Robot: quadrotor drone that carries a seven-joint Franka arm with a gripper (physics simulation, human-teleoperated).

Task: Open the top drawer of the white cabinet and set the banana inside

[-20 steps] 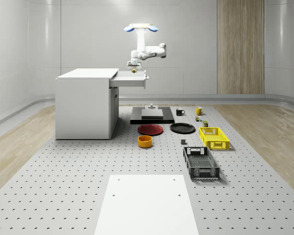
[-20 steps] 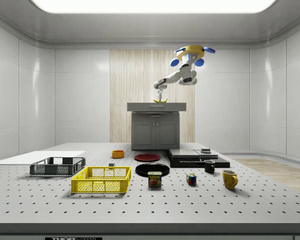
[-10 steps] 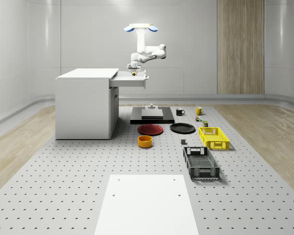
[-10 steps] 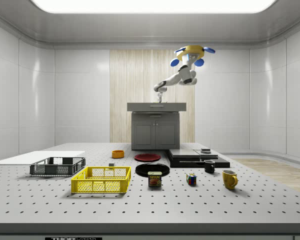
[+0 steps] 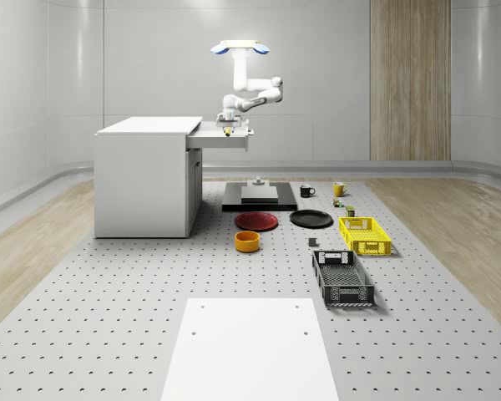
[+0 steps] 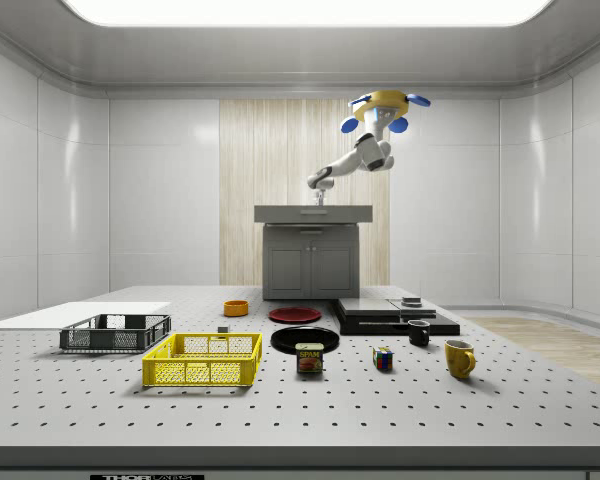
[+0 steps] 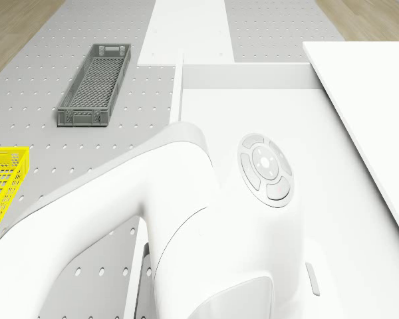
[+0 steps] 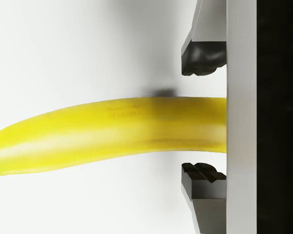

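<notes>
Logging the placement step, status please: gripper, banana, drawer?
Drone hovers beside the pulled-out top drawer. Gripper open over it, fingers clear of the banana. Banana lying on drawer floor. Nothing obstructing.

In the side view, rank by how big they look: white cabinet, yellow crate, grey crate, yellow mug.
1. white cabinet, though it stands farthest back.
2. yellow crate, nearer the camera, which inflates it.
3. grey crate, close to the yellow one, so that order is unsure.
4. yellow mug, clearly smallest.
</notes>
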